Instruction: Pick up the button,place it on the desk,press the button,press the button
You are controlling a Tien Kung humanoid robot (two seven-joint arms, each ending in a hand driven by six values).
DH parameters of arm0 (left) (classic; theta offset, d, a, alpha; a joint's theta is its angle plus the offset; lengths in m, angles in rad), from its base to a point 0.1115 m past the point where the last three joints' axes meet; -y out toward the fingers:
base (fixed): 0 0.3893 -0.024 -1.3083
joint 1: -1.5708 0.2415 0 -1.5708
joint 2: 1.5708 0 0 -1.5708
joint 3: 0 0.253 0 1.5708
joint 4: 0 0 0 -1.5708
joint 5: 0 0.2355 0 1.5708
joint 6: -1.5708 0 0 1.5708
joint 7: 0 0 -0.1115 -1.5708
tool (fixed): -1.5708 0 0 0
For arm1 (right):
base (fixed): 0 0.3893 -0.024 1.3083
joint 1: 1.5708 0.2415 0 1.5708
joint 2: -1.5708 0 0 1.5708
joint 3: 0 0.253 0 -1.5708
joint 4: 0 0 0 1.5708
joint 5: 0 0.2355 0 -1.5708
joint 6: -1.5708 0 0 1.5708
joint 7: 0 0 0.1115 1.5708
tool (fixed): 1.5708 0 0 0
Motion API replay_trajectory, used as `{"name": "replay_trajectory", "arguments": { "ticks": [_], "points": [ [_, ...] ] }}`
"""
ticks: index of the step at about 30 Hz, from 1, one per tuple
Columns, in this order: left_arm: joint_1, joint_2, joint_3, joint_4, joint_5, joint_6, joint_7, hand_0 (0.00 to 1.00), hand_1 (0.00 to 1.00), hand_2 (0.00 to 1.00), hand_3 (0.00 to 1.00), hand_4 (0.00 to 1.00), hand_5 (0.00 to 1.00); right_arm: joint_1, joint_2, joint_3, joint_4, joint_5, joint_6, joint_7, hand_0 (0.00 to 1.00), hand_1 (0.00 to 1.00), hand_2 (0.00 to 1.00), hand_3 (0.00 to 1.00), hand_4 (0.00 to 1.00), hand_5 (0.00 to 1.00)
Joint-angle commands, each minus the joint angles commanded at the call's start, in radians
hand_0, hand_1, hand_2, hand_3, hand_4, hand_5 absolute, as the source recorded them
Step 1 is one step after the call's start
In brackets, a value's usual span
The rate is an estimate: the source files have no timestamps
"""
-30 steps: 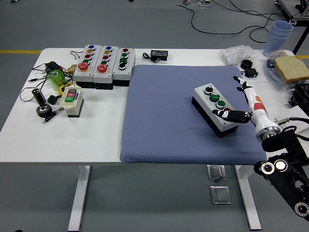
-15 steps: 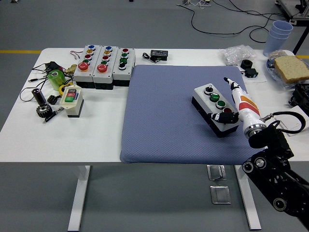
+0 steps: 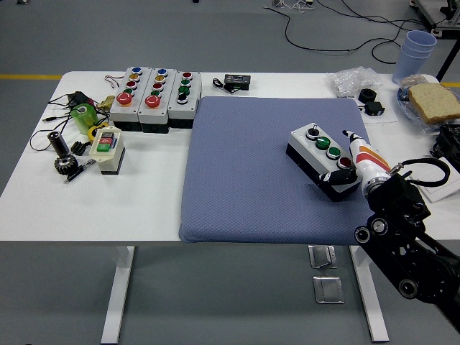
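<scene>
A grey-and-black button box [image 3: 314,147] with a black switch, two green buttons and a red button lies slantwise on the blue mat [image 3: 244,172], right of centre. My right hand [image 3: 357,161], white with an orange mark, comes in from the lower right and is held open around the box's near right end. Its thumb [image 3: 329,177] lies against the near side and one finger [image 3: 347,135] reaches along the far side. The box rests on the mat. My left arm is out of view.
Three larger button boxes [image 3: 154,93] stand at the back left, with a small two-button box [image 3: 106,147], a green object [image 3: 83,115] and a gear tool [image 3: 63,157] nearby. A black device [image 3: 236,81], a plastic bag [image 3: 354,79], stacked cups [image 3: 417,50] and bread [image 3: 433,100] line the back right.
My right arm moved down and turned a little at the box. The fingers came down, still spread open, about its near right end. The box shifted slightly.
</scene>
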State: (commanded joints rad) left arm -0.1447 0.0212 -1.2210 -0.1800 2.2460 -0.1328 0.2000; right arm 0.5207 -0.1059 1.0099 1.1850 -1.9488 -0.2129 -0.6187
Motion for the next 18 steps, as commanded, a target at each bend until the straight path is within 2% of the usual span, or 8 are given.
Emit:
{"name": "replay_trajectory", "arguments": {
  "ticks": [2, 3, 8, 9, 14, 15, 18],
  "points": [
    [0.001, 0.000, -0.001, 0.000, 0.000, 0.001, 0.001, 0.652, 0.644, 0.638, 0.547, 0.301, 0.846, 0.011, -0.003, -0.009, 0.001, -0.012, 0.021, -0.021, 0.923, 0.889, 0.990, 0.998, 0.998, 0.168],
    [0.002, 0.000, -0.001, 0.000, 0.000, 0.001, 0.002, 0.652, 0.644, 0.638, 0.547, 0.301, 0.846, 0.016, -0.004, -0.013, 0.001, -0.017, 0.035, -0.027, 0.779, 0.782, 0.932, 0.944, 0.987, 0.186],
    [0.001, -0.001, 0.000, 0.000, 0.002, 0.002, 0.000, 0.652, 0.644, 0.638, 0.547, 0.301, 0.846, 0.043, -0.010, -0.036, -0.010, -0.051, 0.104, -0.027, 0.779, 0.782, 0.932, 0.944, 0.987, 0.186],
    [0.001, -0.001, 0.000, 0.000, 0.002, 0.001, -0.001, 0.652, 0.644, 0.638, 0.547, 0.301, 0.846, 0.046, -0.012, -0.038, -0.013, -0.054, 0.118, -0.027, 0.620, 0.640, 0.824, 0.892, 0.984, 0.197],
    [0.001, 0.000, -0.003, 0.000, -0.001, 0.001, 0.000, 0.652, 0.644, 0.638, 0.547, 0.301, 0.846, 0.062, -0.019, -0.051, -0.029, -0.059, 0.179, -0.027, 0.620, 0.640, 0.824, 0.892, 0.984, 0.197],
    [0.001, 0.000, -0.003, 0.000, -0.001, 0.000, 0.000, 0.652, 0.644, 0.638, 0.547, 0.301, 0.845, 0.064, -0.020, -0.053, -0.031, -0.058, 0.183, -0.027, 0.502, 0.537, 0.740, 0.883, 0.983, 0.214],
    [0.001, 0.000, -0.003, 0.000, -0.003, 0.000, -0.001, 0.652, 0.644, 0.638, 0.547, 0.301, 0.845, 0.064, -0.022, -0.056, -0.032, -0.064, 0.193, -0.027, 0.502, 0.537, 0.740, 0.883, 0.983, 0.214]
  ]
}}
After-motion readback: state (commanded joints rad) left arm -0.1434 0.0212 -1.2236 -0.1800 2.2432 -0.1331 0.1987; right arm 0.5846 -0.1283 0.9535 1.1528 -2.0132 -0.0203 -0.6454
